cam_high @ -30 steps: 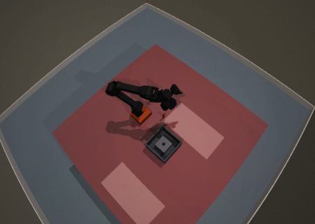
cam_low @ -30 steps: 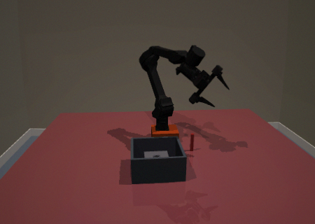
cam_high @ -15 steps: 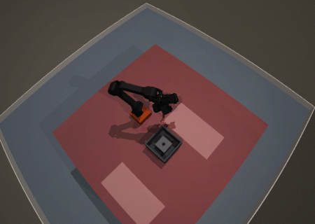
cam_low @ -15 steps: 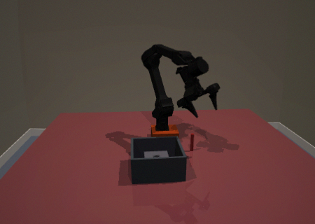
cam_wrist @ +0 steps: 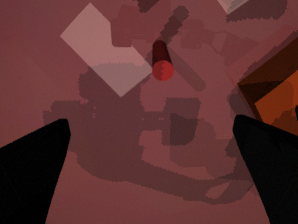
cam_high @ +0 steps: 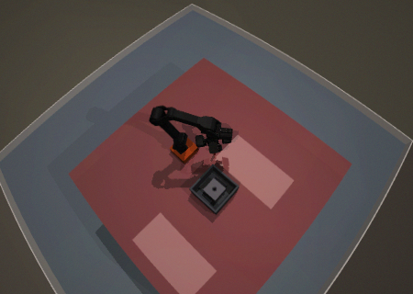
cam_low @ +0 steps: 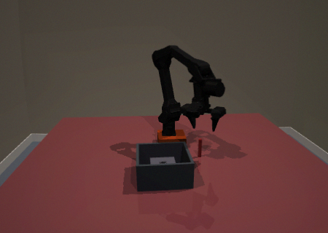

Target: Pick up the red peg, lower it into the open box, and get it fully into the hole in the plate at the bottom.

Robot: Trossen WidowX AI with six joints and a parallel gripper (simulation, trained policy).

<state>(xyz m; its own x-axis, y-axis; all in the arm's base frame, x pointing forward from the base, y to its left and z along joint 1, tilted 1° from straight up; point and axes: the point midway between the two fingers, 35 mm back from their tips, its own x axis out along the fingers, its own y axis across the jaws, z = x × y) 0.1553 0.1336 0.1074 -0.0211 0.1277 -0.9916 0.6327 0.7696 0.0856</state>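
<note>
The black arm [cam_high: 184, 117] [cam_low: 186, 60] rises from its orange base [cam_high: 184, 156] [cam_low: 182, 133], bends at a high elbow and reaches outward, with its wrist turned down. The gripper [cam_high: 207, 144] [cam_low: 204, 129] [cam_wrist: 153, 125] points toward the table [cam_high: 257, 231] [cam_low: 91, 209] [cam_wrist: 150, 210], its fingers spread nearly as wide as they go, with nothing between them. In the exterior view the fingertips hang higher than the top of the red peg [cam_low: 200, 148] [cam_wrist: 162, 70], which stands upright on the table outside the box [cam_high: 197, 197] [cam_low: 165, 178], near one of its corners.

The wrist view looks down on the peg's round end, beyond the line between the two fingertips and roughly midway across; it shows part of the orange base but not the box's plate. The top view shows the pale square plate [cam_high: 209, 184] [cam_low: 154, 161] at the bottom of the box, a dark hole at its centre. The exterior view shows the height of the box's walls, which the top view hardly gives.

The box is square, dark grey and open-topped, with flat matte walls. The peg is a slim, plain cylinder. The gripper's fingers are black and taper to narrow tips. The table is dull red, crossed by jagged shadows, with paler rectangular patches.
</note>
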